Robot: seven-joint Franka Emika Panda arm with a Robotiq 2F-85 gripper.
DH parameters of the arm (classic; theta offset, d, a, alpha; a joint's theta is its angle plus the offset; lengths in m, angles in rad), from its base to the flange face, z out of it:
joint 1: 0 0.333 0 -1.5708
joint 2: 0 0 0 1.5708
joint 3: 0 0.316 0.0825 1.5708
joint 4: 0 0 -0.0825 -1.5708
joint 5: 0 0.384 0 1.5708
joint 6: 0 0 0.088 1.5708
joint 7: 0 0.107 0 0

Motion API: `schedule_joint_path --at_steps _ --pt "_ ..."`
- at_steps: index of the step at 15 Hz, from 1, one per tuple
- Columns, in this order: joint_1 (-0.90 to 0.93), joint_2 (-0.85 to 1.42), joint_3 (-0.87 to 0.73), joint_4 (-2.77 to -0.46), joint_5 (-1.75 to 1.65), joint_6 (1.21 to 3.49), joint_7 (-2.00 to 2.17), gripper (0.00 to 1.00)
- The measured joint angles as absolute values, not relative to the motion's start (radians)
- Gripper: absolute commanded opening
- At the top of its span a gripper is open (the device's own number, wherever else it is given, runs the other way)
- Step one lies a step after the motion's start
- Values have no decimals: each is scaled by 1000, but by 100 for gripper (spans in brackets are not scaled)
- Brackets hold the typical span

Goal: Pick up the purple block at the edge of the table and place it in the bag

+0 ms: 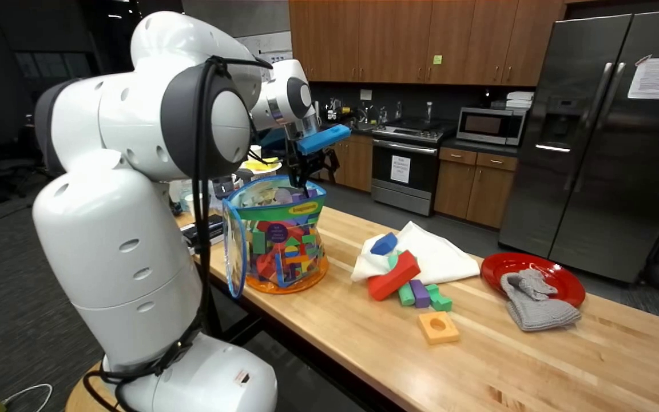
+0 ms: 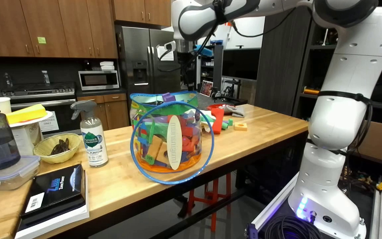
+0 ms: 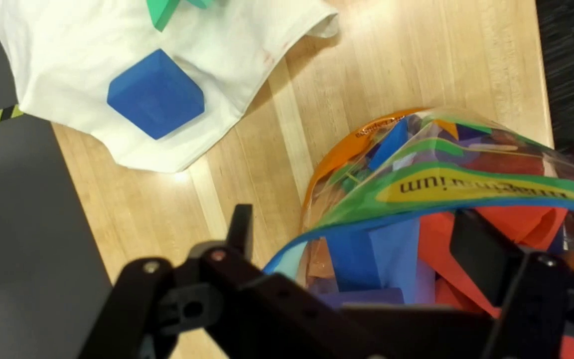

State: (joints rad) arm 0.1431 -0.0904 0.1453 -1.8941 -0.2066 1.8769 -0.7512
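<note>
One partly hidden purple block (image 3: 364, 297)

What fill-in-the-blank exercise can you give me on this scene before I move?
Open or shut: the fingers are ____.
The bag has a base coloured ____.
In the wrist view, the block shown whole on the white cloth is ____.
The plate partly under the grey cloth is ____.
Missing words: open; orange; blue; red

Worktop (image 1: 358, 337): we see pale wood
White cloth (image 1: 438, 252): along the far edge
Bag (image 1: 284, 243): left of the cloth
Spray bottle (image 2: 93, 142): left of the bag
Orange block (image 1: 451, 327): nearer us than the cloth
Red plate (image 1: 505, 263): right of the cloth
</note>
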Motion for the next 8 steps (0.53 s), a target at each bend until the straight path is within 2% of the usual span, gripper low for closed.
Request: schedule_joint_path --at_steps 8 --pt "137 -188 123 -2008 -221 1877 -659 100"
